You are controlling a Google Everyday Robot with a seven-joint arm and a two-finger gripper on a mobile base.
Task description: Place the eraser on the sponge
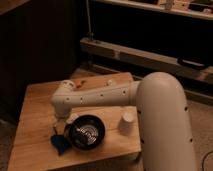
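The sponge [61, 145], a flat dark blue pad, lies near the table's front left, touching the left side of the black bowl [86, 132]. My white arm reaches across the table from the right and bends down at its wrist [65, 97]. The gripper [59, 128] hangs below the wrist, just above the sponge's far edge. I cannot make out the eraser; it is hidden at or under the gripper.
A white upturned cup [126, 123] stands right of the bowl. A thin orange stick [83, 83] lies at the back of the wooden table [35, 107]. Dark shelving and a low beam stand behind the table.
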